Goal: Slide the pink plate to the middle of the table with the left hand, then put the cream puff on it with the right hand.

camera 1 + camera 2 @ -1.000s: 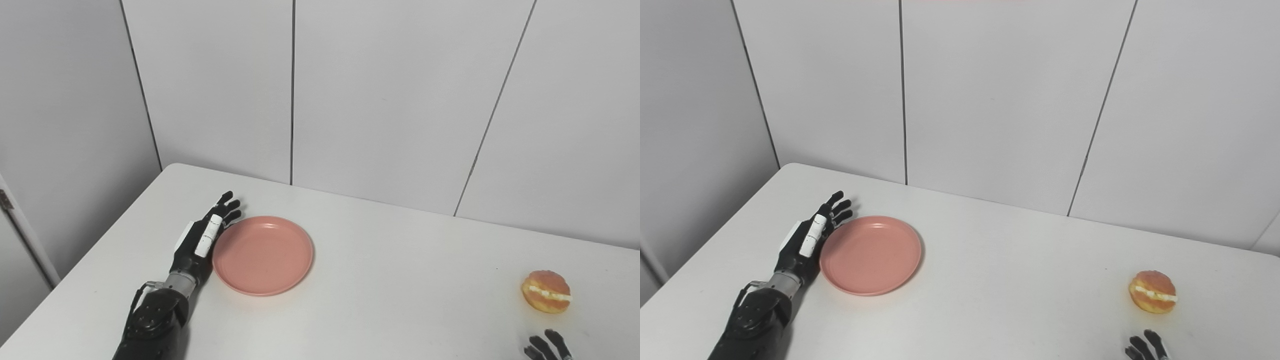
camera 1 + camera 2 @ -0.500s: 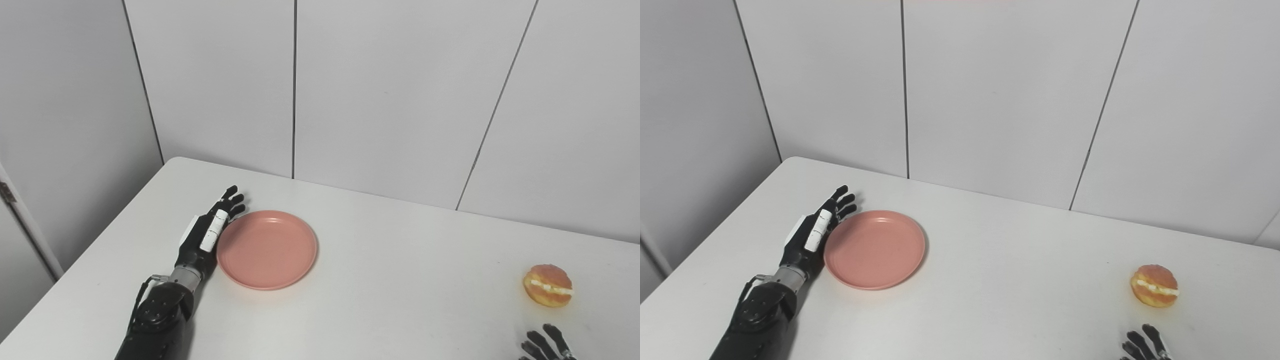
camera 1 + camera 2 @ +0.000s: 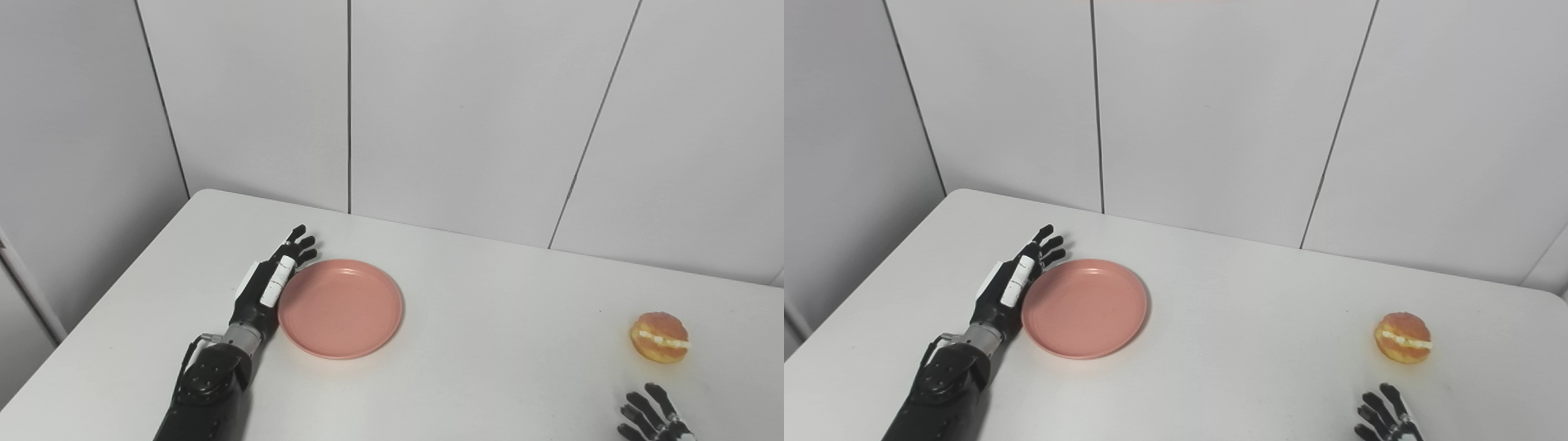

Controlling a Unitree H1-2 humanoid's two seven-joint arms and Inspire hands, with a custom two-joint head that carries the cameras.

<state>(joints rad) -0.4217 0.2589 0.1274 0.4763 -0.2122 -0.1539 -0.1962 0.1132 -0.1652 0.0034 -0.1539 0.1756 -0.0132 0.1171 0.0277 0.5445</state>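
Left eye view: unmarked pink plate (image 3: 340, 308)

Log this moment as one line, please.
step: slide plate | left hand: open, against pink plate left rim | right hand: open, waiting | cream puff: on table, untouched

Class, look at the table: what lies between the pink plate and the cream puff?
Nothing: between the plate and the cream puff there is only bare white table. Both eye views show this.
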